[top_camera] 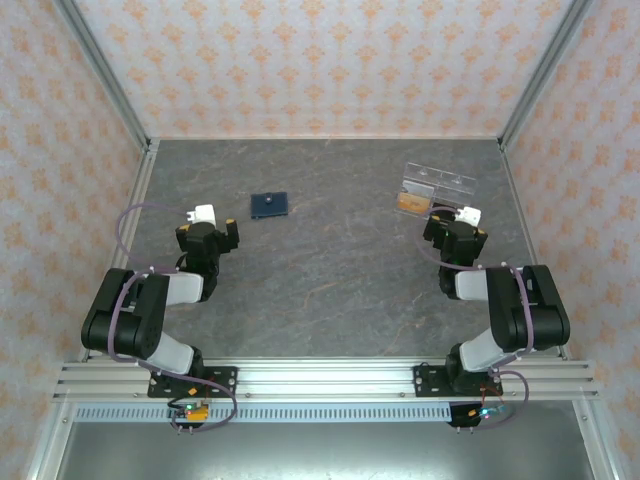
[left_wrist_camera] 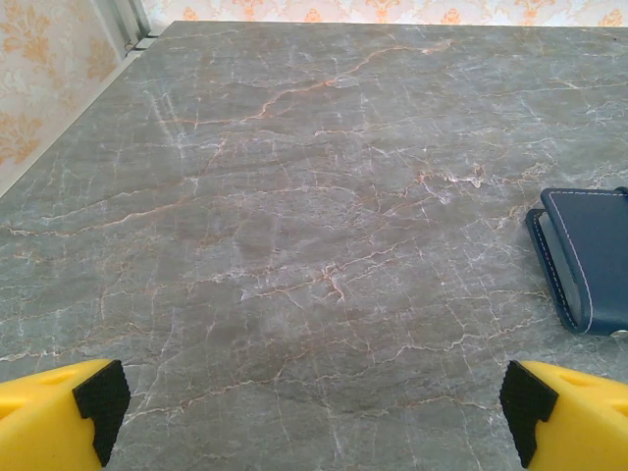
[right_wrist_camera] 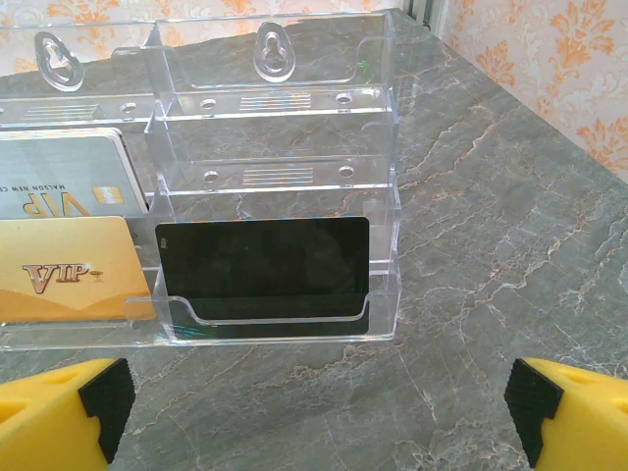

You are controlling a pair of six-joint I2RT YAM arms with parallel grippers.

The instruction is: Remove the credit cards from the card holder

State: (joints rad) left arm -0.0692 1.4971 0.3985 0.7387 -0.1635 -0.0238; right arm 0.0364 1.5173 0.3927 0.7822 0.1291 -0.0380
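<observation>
Two grippers found with jaws spread wide and nothing between them: left gripper and right gripper, held low over the marble-patterned table, probably as a ready pose ahead of any reach. Spotted the card holder, a navy wallet, lying flat and folded shut on the far left part of the table, likely set there for the left arm. Saw no credit cards on or around it; presumably tucked inside. From the left wrist view, placed the wallet ahead of the right-hand fingertip and off to that side — near, not touching, outside the gap. Found the right gripper facing a clear acrylic display box with a gold VIP card, a grey VIP card and a black card slotted in — well apart from the wallet.
</observation>
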